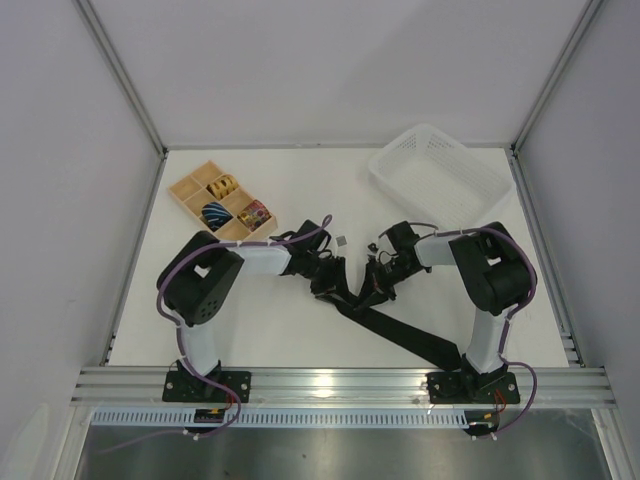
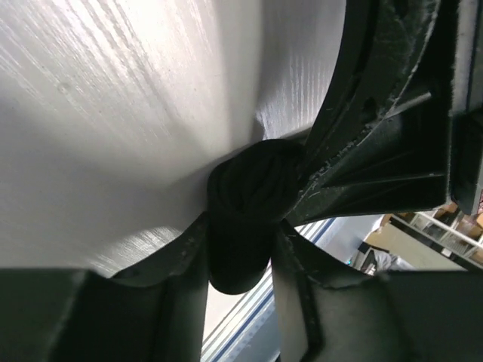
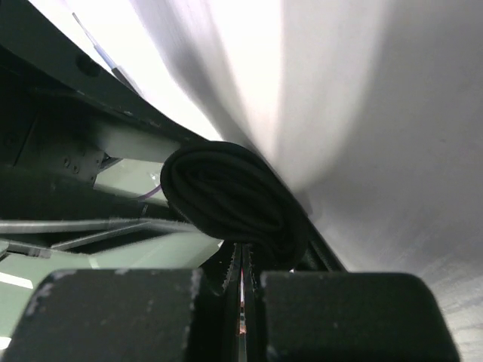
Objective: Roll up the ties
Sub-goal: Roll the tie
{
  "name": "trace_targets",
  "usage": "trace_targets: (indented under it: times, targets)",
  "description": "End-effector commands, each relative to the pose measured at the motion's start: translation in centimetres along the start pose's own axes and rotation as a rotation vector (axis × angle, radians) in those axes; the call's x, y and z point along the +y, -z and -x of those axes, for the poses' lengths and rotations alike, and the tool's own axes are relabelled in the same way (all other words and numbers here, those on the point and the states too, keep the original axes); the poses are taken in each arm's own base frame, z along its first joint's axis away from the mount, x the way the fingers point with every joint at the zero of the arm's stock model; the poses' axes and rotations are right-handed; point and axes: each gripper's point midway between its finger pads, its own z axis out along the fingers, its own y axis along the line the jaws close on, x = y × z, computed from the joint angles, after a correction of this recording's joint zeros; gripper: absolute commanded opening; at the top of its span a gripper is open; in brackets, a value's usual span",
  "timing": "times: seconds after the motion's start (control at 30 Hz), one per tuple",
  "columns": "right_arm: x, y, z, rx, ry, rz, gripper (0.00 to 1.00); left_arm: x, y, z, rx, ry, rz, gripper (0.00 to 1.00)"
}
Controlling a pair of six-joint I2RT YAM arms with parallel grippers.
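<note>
Long black fabric necktie (image 1: pixel 405 335) lies part-rolled mid white bench (image 1: pixel 300 190). Its coil (image 2: pixel 243 204) sits betw. both arms, loose tail running twd R arm base. L jaws grasp coil's sides. R jaws clenched tight, tips at coil's edge.

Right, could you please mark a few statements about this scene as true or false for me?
The white plastic basket holds rolled ties. False: it looks empty; coloured rolled ties sit in the wooden compartment tray.
The black fabric necktie is partly rolled, its flat tail lying on the white table. True.
The right end effector is wide open. False: it is shut.
Between the fingers of the left end effector sits the tie's black coil. True.
</note>
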Motion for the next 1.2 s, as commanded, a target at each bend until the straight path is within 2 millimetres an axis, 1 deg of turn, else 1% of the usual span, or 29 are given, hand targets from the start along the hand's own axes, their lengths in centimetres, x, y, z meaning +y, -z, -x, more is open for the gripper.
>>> trace_targets:
  times: [0.0, 0.03, 0.1, 0.13, 0.17, 0.2, 0.23, 0.27, 0.3, 0.37, 0.43, 0.47, 0.57, 0.6, 0.63, 0.7, 0.73, 0.8, 0.87, 0.97, 1.03, 1.17]
  targets:
    - [-2.2, 0.0, 0.5, -0.053, 0.029, -0.105, 0.00, -0.7, -0.6, 0.5, -0.012, -0.029, -0.033, 0.33]
    - [-2.0, 0.1, 0.5, -0.055, 0.033, -0.104, 0.00, -0.7, -0.5, 0.5, -0.013, -0.029, -0.030, 0.23]
    - [-1.5, 0.4, 0.9, -0.066, 0.039, -0.104, 0.00, -0.4, -0.4, 0.2, -0.011, -0.036, -0.018, 0.15]
    - [-1.3, 0.5, 0.9, -0.068, 0.040, -0.104, 0.00, -0.5, -0.2, 0.2, -0.014, -0.037, -0.011, 0.04]
    - [-1.0, 0.6, 1.1, -0.072, 0.046, -0.105, 0.00, -0.3, 0.0, 0.2, -0.018, -0.042, -0.002, 0.01]
    - [-0.4, 0.9, 1.6, -0.084, 0.062, -0.102, 0.00, 0.0, 0.1, 0.4, -0.033, -0.043, 0.018, 0.01]
    - [-0.1, 1.1, 1.6, -0.083, 0.058, -0.108, 0.00, 0.1, 0.4, 0.6, -0.047, -0.045, 0.027, 0.01]
    - [0.4, 1.3, 1.7, -0.091, 0.069, -0.108, 0.01, 0.1, 1.0, 0.7, -0.067, -0.055, 0.038, 0.01]
    - [1.1, 1.6, 2.3, -0.106, 0.091, -0.111, 0.01, 0.5, 1.3, 1.1, -0.093, -0.058, 0.071, 0.00]
    - [1.6, 2.0, 2.4, -0.109, 0.096, -0.118, 0.01, 0.3, 2.4, 1.6, -0.140, -0.084, 0.086, 0.00]
    - [2.6, 2.5, 2.8, -0.125, 0.105, -0.112, 0.01, 0.8, 3.3, 2.3, -0.193, -0.088, 0.122, 0.00]
    - [2.8, 2.5, 2.9, -0.130, 0.110, -0.113, 0.01, 0.7, 3.9, 2.4, -0.211, -0.099, 0.130, 0.00]
    - [3.3, 2.7, 3.3, -0.142, 0.107, -0.113, 0.01, 1.5, 5.0, 3.2, -0.259, -0.113, 0.205, 0.01]
    - [3.2, 2.4, 3.2, -0.136, 0.101, -0.119, 0.01, 1.4, 5.5, 3.3, -0.270, -0.120, 0.218, 0.00]
    - [3.2, 2.4, 3.3, -0.140, 0.101, -0.123, 0.01, 1.5, 5.9, 3.8, -0.293, -0.128, 0.246, 0.01]
    - [2.7, 2.2, 3.4, -0.145, 0.092, -0.145, 0.01, 1.6, 6.4, 4.0, -0.303, -0.134, 0.270, 0.01]
    - [2.4, 2.0, 3.4, -0.146, 0.082, -0.154, 0.01, 1.5, 6.7, 4.2, -0.312, -0.136, 0.280, 0.00]
    - [1.6, 1.7, 3.6, -0.160, 0.070, -0.179, 0.00, 2.0, 7.3, 4.4, -0.325, -0.129, 0.330, 0.01]
    - [0.5, 1.4, 3.9, -0.167, 0.049, -0.212, 0.00, 2.3, 7.8, 4.5, -0.318, -0.126, 0.375, 0.01]
    - [0.5, 0.6, 4.0, -0.157, 0.039, -0.200, 0.00, 2.4, 8.2, 4.5, -0.308, -0.113, 0.417, 0.00]
    - [1.1, 0.0, 4.0, -0.156, 0.054, -0.191, 0.00, 2.5, 8.2, 4.5, -0.291, -0.099, 0.451, 0.00]
    - [2.6, -0.7, 4.4, -0.159, 0.069, -0.150, 0.00, 2.0, 8.0, 4.3, -0.267, -0.112, 0.487, 0.00]
